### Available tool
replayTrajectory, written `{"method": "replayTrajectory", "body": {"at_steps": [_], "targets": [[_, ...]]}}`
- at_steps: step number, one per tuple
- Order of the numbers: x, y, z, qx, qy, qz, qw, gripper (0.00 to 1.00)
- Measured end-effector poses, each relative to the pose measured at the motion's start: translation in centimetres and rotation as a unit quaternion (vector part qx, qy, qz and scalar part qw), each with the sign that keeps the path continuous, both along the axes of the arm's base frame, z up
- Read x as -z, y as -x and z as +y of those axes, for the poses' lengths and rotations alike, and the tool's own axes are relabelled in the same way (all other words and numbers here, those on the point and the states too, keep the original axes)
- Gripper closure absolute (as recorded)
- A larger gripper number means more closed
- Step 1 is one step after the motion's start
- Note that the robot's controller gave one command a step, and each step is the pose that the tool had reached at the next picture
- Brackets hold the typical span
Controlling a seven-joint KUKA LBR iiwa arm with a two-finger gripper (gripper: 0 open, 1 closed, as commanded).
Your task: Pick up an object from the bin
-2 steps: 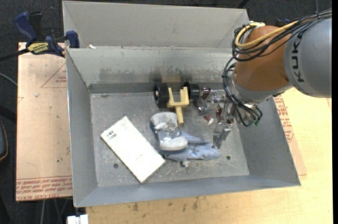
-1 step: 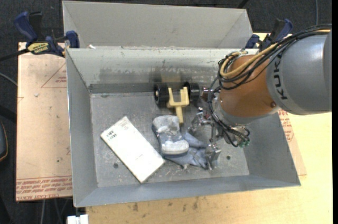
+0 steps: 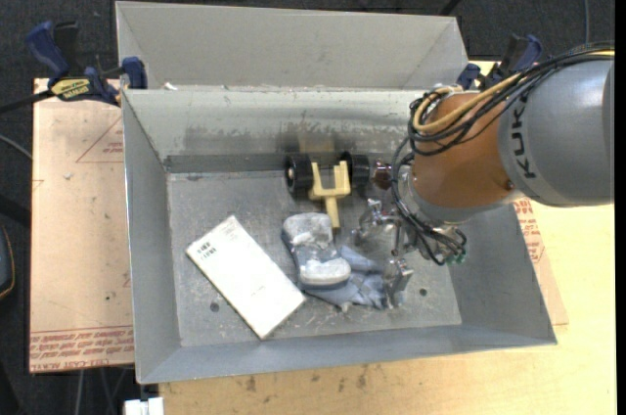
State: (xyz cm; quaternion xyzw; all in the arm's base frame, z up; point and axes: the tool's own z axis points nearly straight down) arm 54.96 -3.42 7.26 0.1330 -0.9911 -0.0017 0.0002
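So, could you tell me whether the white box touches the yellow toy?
No, the white box lies front-left, well apart from the yellow toy.

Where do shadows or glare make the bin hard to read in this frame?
Camera view: even overhead light, no strong glare; the white box is brightest, yet its label print shows. Camera view: a dark shadow band lies along the foot of the back wall, beside the black-and-yellow toy. Camera view: the claw hangs over the blue-grey heap, whose right side looks darker.
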Motion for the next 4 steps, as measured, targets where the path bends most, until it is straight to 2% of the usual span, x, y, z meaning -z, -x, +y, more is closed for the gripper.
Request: {"method": "replayTrajectory", "body": {"at_steps": [1, 2, 4], "targets": [[-2.1, 3.6, 3.6, -0.071, 0.001, -0.0003, 0.9975, 0.0], [-0.2, 3.8, 4.5, -0.012, 0.0, 0.0001, 0.9999, 1.0], [-0.5, 3.8, 4.5, -0.012, 0.0, 0.0002, 0.9999, 1.0]]}}
